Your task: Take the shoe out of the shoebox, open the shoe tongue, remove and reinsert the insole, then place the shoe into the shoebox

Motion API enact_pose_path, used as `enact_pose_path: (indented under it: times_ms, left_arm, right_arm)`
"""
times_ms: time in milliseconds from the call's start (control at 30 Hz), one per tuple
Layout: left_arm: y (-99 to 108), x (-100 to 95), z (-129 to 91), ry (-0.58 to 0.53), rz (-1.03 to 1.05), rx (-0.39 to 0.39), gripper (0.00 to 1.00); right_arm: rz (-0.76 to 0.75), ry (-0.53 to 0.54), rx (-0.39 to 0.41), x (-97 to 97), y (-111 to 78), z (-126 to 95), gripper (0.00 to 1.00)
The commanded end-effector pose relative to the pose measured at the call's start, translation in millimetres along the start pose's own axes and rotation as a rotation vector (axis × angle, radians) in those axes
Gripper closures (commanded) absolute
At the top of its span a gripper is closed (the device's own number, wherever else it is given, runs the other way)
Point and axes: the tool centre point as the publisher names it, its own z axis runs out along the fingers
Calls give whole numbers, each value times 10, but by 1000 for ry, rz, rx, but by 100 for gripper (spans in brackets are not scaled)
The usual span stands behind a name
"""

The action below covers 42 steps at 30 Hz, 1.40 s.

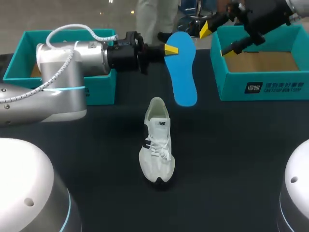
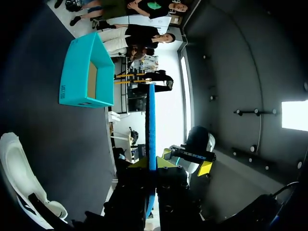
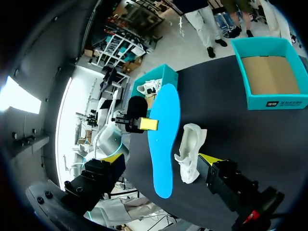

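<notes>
A blue insole (image 1: 182,67) hangs in the air above the black table, and my left gripper (image 1: 170,49) is shut on its upper edge. In the left wrist view the insole (image 2: 151,115) runs edge-on out from between the yellow tips of that gripper (image 2: 151,162). The white shoe (image 1: 157,140) lies on the table below it, with its opening towards the insole. My right gripper (image 1: 216,41) is open, just right of the insole over the right shoebox's (image 1: 263,89) corner. In the right wrist view the insole (image 3: 163,139) stands ahead of the spread fingers of this gripper (image 3: 161,159), untouched.
A second teal box (image 1: 99,92) stands at the back left behind my left arm; the right wrist view shows another white shoe (image 3: 150,86) inside it. The right shoebox shows a bare cardboard floor (image 1: 263,62).
</notes>
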Motion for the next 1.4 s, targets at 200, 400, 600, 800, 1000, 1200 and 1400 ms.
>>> enact_pose_path:
  times_ms: [200, 400, 600, 800, 1000, 1200, 1400]
  left_arm:
    - [-54, -68, 39, -4, -20, 15, 100]
    - [-53, -74, 43, -3, -25, 15, 100]
    - [-48, -76, 49, -1, -28, 17, 100]
    - [-37, -79, 48, 3, -32, 22, 100]
    - [-21, -97, 42, 5, -38, 25, 100]
    - [-19, -95, 31, 5, -39, 26, 100]
    - [-50, -106, 15, 9, -59, 39, 100]
  right_arm:
    - [-41, -351, 54, 228, 87, 51, 0]
    - [-71, -434, 77, 322, 89, 126, 0]
    - [-66, -513, 76, 396, 88, 158, 0]
    - [-9, -576, 60, 413, 95, 136, 0]
    - [18, -610, 47, 419, 93, 115, 0]
    - [18, -610, 47, 419, 93, 115, 0]
    - [10, -620, 51, 432, 91, 145, 0]
